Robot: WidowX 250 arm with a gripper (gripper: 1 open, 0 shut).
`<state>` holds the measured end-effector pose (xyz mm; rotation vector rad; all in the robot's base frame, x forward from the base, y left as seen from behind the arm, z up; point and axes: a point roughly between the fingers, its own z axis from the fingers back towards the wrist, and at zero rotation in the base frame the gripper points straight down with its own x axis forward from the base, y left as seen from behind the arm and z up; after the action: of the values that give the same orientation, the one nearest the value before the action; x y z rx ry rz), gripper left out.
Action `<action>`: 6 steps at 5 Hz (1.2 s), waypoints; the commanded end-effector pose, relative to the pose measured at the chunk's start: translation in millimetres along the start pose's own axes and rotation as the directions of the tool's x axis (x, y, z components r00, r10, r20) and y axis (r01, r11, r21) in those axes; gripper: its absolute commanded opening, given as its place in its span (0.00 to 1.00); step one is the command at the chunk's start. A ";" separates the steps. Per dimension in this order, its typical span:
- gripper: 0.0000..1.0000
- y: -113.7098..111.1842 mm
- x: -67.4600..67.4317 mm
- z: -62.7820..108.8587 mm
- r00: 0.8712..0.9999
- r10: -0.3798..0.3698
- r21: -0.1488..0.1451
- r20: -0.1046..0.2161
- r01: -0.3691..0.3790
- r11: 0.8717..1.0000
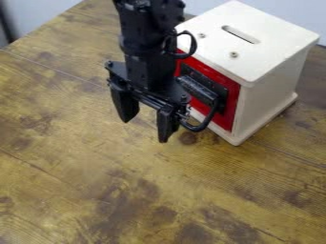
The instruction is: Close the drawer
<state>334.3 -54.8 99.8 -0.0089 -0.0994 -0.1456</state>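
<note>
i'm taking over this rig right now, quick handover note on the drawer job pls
Gripper: jaws open, holding nothing, hanging just in front of the drawer's face.
Drawer: red with a black front, sitting in the cream cube on the wooden table. It looks almost flush with the cube; the loop handle sticks out toward the gripper.
Done: drawer looks nearly shut.
Left: confirm it is fully seated, push the front if not, then back the arm away.

Wooden table (90, 181), worn brown planks with dark stains and visible grain, fills most of the view. Cream wooden cube casing (261, 52) sits near the table's far right corner, upright, with a dark slot (238, 34) in its top face and two small dark dots beside the slot. Pale floor strip beyond the table's far left edge.
</note>
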 end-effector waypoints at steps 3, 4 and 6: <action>1.00 14.0 10.9 18.6 0.997 0.041 0.005 0.073 -0.041 0.999; 1.00 17.0 11.7 18.7 0.997 0.051 0.008 0.064 -0.051 0.999; 1.00 23.3 13.8 19.7 0.996 0.068 0.009 0.060 -0.069 0.998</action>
<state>339.0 -43.3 102.7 -0.0033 -0.0983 -0.1061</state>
